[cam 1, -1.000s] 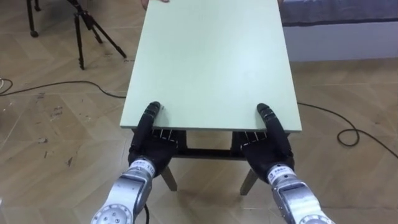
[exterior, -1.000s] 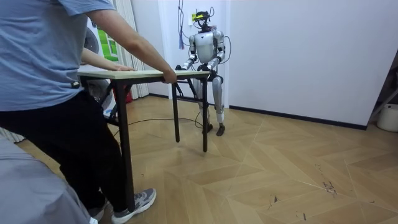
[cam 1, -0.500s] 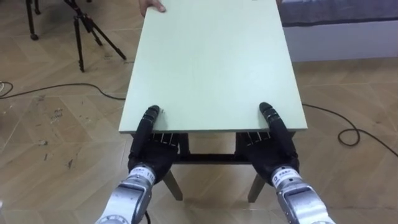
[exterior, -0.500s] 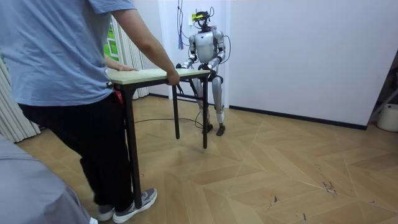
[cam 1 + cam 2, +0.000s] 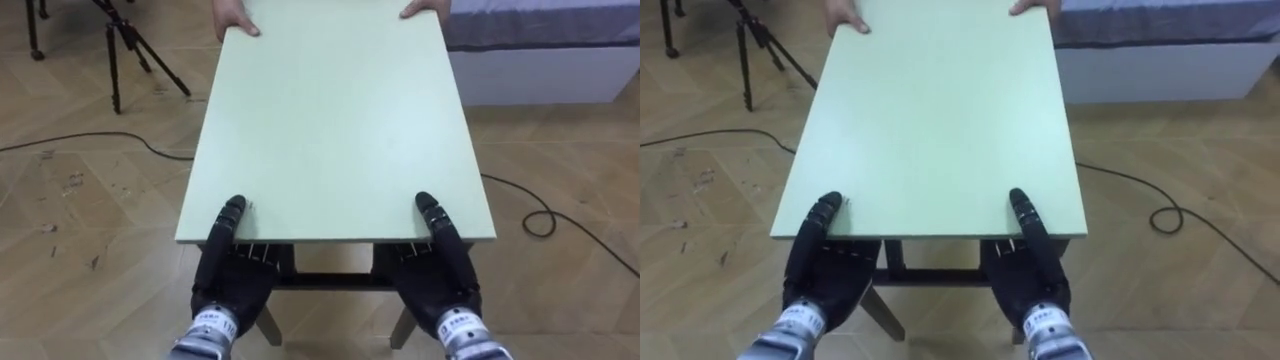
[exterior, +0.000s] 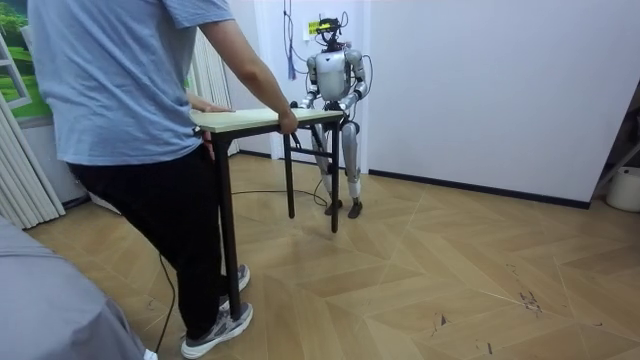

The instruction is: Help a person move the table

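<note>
Parquet [image 5: 90, 200]; table [image 5: 330, 120] lengthwise toward person [image 6: 130, 150], left hand [image 5: 225, 278], right hand [image 5: 437, 272] tight round near edge

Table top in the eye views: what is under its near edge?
The left hand and right hand, with a dark frame bar between them. The table top covers how they grip.

The pale green table [image 5: 330, 120], on dark legs above the herringbone wood floor [image 5: 90, 230], bears a person's hands [image 5: 235, 18] at its far corners and the thumbs of the left hand [image 5: 230, 285] and right hand [image 5: 437, 285] at its near edge (a tripod [image 5: 111, 60] stands on the floor, far left).
</note>
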You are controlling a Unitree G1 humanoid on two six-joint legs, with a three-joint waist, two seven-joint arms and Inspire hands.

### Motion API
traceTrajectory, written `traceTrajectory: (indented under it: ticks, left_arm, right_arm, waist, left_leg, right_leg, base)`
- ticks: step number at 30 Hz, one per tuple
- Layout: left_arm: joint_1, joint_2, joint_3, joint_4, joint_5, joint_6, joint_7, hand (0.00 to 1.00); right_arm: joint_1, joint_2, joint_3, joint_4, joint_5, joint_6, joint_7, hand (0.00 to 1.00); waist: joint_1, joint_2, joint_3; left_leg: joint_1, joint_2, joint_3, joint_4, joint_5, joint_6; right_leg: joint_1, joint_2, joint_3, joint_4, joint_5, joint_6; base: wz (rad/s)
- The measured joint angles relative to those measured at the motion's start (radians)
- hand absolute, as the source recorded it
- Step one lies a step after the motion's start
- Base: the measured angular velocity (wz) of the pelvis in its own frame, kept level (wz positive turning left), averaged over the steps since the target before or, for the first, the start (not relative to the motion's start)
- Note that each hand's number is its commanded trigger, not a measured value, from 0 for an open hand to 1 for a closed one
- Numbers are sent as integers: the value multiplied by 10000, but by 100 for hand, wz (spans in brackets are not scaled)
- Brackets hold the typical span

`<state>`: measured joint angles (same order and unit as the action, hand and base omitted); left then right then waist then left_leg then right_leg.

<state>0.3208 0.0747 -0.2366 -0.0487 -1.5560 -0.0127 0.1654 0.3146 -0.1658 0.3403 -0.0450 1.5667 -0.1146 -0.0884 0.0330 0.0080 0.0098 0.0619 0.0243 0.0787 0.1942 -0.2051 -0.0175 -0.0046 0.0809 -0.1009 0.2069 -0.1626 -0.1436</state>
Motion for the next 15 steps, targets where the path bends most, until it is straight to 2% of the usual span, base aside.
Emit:
traceTrajectory:
  ticks: [3,6,7,9,11,12,14,15]
  left_arm:
    - [164,105,-263,-4,-36,-162,-325,100]
    - [208,213,-517,1,-114,-479,-407,100]
    - [208,225,-617,8,-114,-629,-473,100]
    - [246,267,-626,81,-139,-676,-632,100]
    - [297,347,-636,97,-208,-701,-694,100]
    - [322,396,-637,98,-221,-746,-750,100]
    - [357,488,-651,104,-261,-802,-874,100]
    - [367,557,-756,106,-346,-857,-928,100]
  right_arm:
    - [250,-33,124,0,52,-250,351,100]
    - [299,-224,333,1,370,-367,554,100]
    - [299,-240,413,1,483,-385,675,100]
    - [326,-289,516,2,503,-441,733,100]
    - [419,-306,695,3,505,-591,842,100]
    - [436,-292,764,15,510,-628,908,100]
    - [450,-298,875,48,504,-697,1005,100]
    - [490,-338,882,49,526,-713,1077,100]
  waist:
    - [-9,-34,22]
    - [-14,-79,50]
    - [-14,-90,58]
    - [-8,-111,76]
    - [21,-124,89]
    - [34,-116,109]
    - [41,-126,143]
    - [44,-53,185]
  left_leg:
    - [-192,24,-7,138,7,-12]
    - [-508,74,0,503,11,-25]
    - [-715,157,-2,754,-13,-64]
    - [-960,193,-5,1105,-34,-97]
    - [-1307,250,-28,1685,-101,-204]
    - [-1630,334,-30,2192,-167,-310]
    - [-2313,422,-125,3332,-176,-330]
    - [-2753,542,-227,4120,-162,-354]
  right_leg:
    - [-178,1,-58,146,19,-37]
    - [-364,16,-52,223,53,-78]
    - [-518,16,-55,347,61,-104]
    - [-653,22,-57,473,97,-167]
    - [-811,33,-89,671,80,-232]
    - [-964,84,-91,815,70,-288]
    - [-1234,114,-156,1131,-10,-397]
    - [-1361,191,-226,1244,-73,-429]
  base:
    - [1]
    - [-2]
    - [-4]
    - [0]
    - [0]
    - [-6]
    - [-2]
    - [8]
